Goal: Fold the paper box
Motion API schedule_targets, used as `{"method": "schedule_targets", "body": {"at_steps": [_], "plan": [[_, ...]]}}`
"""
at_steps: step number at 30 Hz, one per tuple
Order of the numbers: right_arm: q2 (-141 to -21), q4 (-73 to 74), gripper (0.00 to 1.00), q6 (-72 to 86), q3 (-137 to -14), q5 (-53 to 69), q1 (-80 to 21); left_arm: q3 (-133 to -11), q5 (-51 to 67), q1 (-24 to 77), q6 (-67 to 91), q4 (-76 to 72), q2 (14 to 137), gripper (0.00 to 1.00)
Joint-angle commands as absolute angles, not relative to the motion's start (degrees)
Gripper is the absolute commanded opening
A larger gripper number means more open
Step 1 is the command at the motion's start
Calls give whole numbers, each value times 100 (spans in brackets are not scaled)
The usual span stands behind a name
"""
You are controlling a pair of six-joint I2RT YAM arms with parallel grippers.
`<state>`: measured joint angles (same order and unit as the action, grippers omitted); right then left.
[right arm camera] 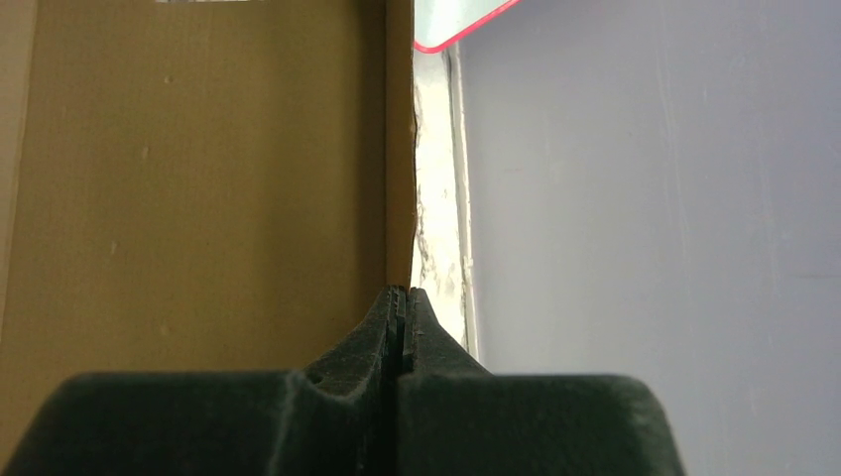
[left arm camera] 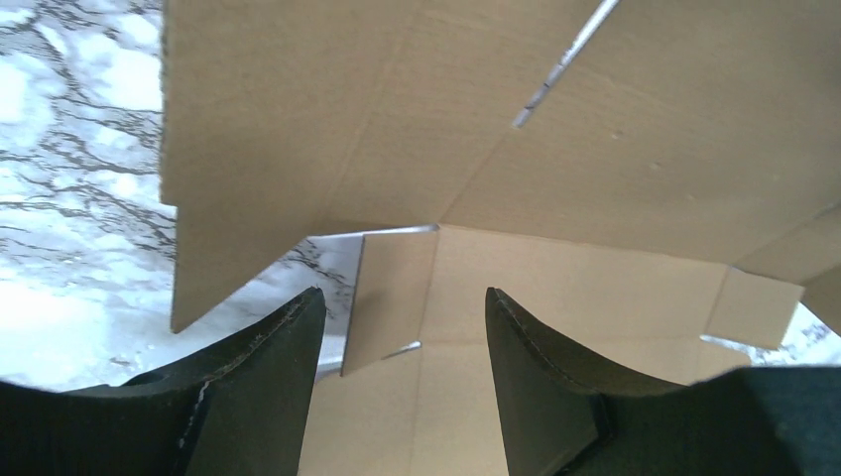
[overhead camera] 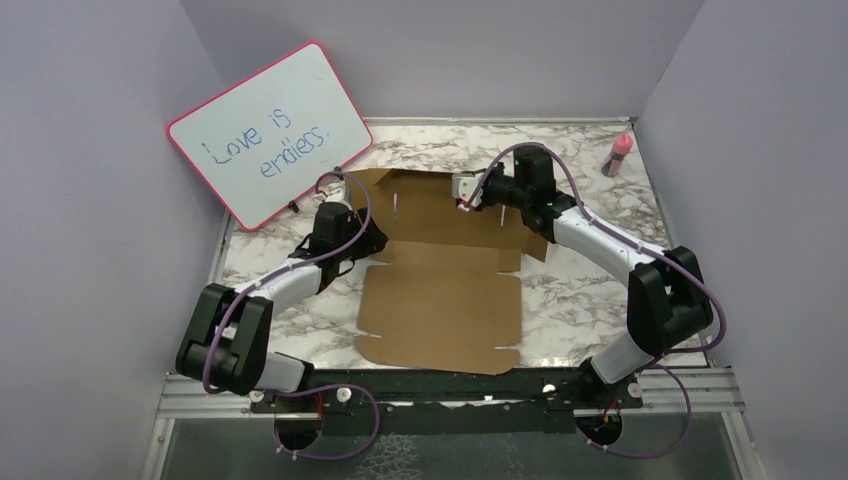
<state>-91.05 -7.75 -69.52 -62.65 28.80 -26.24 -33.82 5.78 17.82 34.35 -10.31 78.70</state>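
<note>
The left fingers (left arm camera: 260, 387) stand apart with nothing between them, and the right fingers (right arm camera: 385, 332) are pressed together at the paper box's (overhead camera: 440, 300) far edge. Only the front of the box lies flat on the worktop (overhead camera: 590, 290), and nearly all the folding appears left.

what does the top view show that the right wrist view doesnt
Only the top view: the whole cardboard sheet with its front flat on the table, the left arm, the writing on the whiteboard, and a pink-topped bottle at the far right. Only the right wrist view: the right gripper seen close, shut, by the cardboard's edge. Both: cardboard, marble table, and part of the whiteboard's pink frame.
</note>
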Motion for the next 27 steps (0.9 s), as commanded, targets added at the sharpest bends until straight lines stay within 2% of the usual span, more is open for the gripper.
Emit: {"method": "schedule_targets", "body": {"at_steps": [1,6,12,14,27], "plan": [[-8914,-929,1,-7122,-6241,2879,-2680,-3497,170,1838,3274,-1171,8139,62],[-8935,-940,1,-7202,-6285,2819,-2683,-3516,208,2004,3207,-1282,8284,56],[-8976,-1031,1,-7273,-6340,2707,-2683,-3695,332,2252,3164,-1416,8301,31],[-9003,-1098,1,-7366,-6358,2673,-2682,-3736,153,2366,3075,-1453,8236,26],[-9206,-1522,1,-7866,-6636,2622,-2687,-4072,-543,2715,2554,-2382,8607,25]]}}
